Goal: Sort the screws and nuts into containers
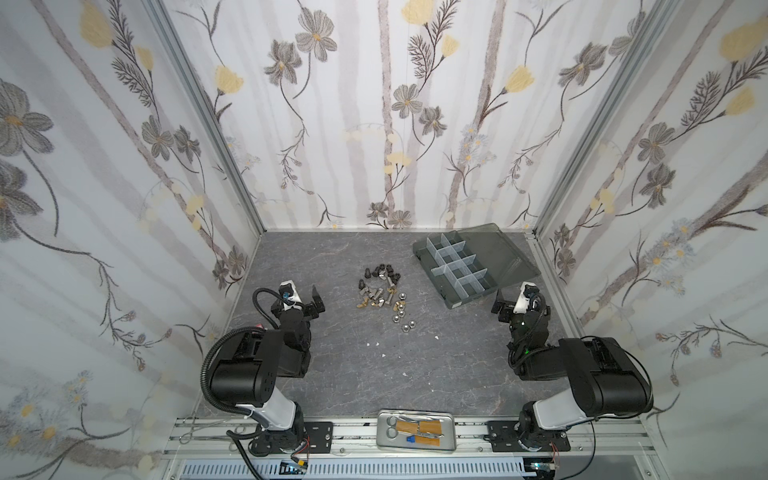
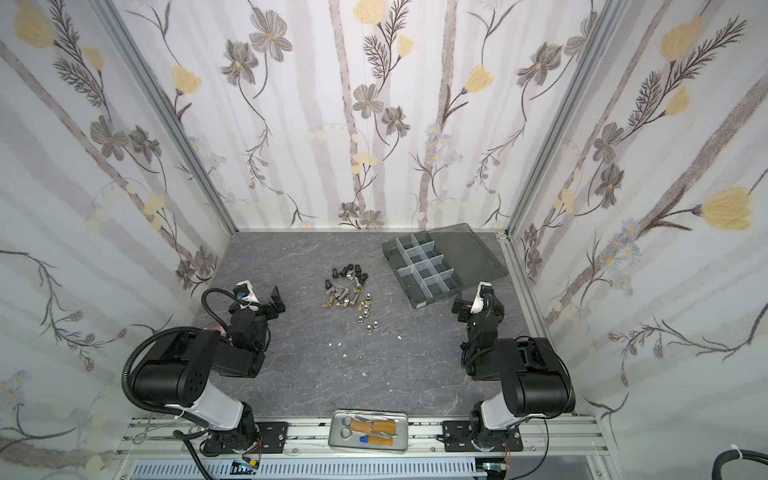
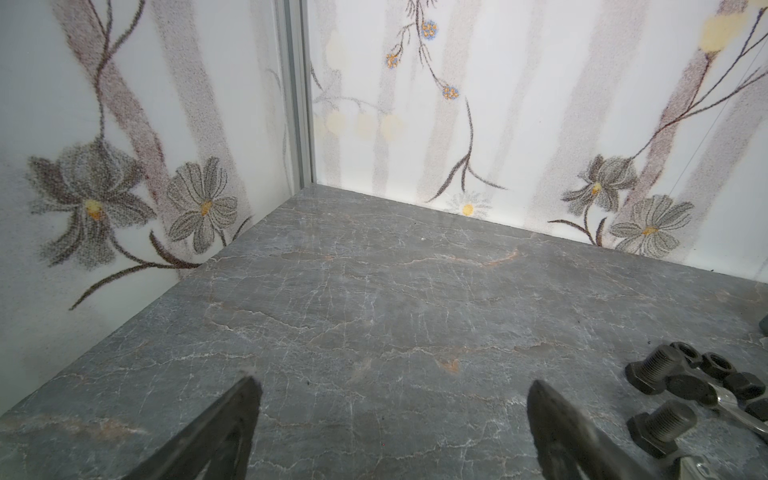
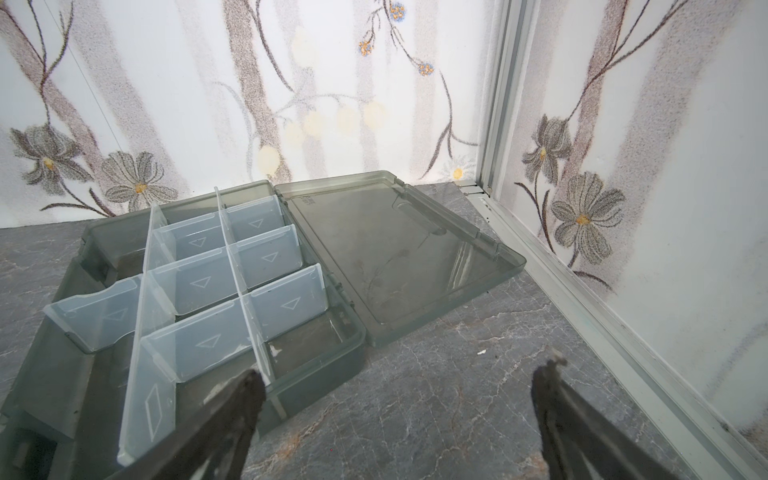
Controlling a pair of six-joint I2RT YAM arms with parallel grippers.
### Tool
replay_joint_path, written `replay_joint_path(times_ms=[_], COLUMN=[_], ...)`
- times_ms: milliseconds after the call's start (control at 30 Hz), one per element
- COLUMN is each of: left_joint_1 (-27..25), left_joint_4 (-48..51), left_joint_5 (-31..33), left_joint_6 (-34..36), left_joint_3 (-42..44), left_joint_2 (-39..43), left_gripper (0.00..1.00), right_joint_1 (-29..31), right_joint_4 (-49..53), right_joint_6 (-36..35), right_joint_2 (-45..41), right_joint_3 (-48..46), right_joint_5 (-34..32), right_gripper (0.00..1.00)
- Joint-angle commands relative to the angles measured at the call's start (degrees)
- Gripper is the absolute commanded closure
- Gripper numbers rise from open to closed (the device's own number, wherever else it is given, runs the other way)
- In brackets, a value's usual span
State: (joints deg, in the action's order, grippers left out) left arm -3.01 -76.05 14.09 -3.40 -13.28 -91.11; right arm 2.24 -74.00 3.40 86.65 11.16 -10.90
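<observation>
The tabletop [image 1: 332,374] was dark grey stone with pale veins. The walls [image 1: 374,124] were white with grey stripes and grey and yellow flowers. The screws and nuts [image 1: 380,297] were black, silver and brass. The containers [image 1: 455,266] were smoky grey with pale dividers [image 4: 232,266]. The tray [image 1: 384,442] was silver.

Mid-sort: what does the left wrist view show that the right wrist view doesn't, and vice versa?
Only the left wrist view: a few black screws and nuts lying loose on the table. Only the right wrist view: the organizer box, its lid swung open, its visible cells looking empty. Both: grey marbled table, floral walls, and an open gripper with nothing between the jaws, left gripper and right gripper alike.
</observation>
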Motion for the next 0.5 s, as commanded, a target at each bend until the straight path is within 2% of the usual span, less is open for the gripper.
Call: replay_joint_path(times_ms=[0,100,167,300,400,467], left_joint_1=[0.15,0.02,-0.85,-4.29,-5.13,-6.34], left_joint_4=[-1.64,-1.67,2.38,12.62,21.75,31.84], left_joint_5=[-0.22,-0.81,-3.84,1.62,-3.27,-5.23], left_joint_6=[-0.48,-0.06,2.13,3.35,-2.02,-5.36], left_joint_3=[-0.13,0.02,-0.5,-1.98,-5.0,-11.27], left_joint_2=[0.14,0.59,4.14,16.98,30.59,34.69], left_gripper=[0.0,0.0,0.0,0.0,0.0,0.0], right_joint_1=[0.09,0.04,0.05,0.23,1.07,1.03], right_joint_4=[-2.03,-1.85,-1.98,-1.45,14.11,31.67], right_joint_6=[-0.52,-0.51,-0.52,-0.72,0.18,7.29], right_joint_2=[-0.17,-0.17,-0.17,-0.75,-8.79,-15.19], right_joint_3=[-0.06,-0.07,-0.03,0.37,5.36,12.41], right_joint_5=[-0.27,-0.21,-0.24,-0.9,-6.72,-6.81], right_gripper=[0.0,0.0,0.0,0.0,0.0,0.0])
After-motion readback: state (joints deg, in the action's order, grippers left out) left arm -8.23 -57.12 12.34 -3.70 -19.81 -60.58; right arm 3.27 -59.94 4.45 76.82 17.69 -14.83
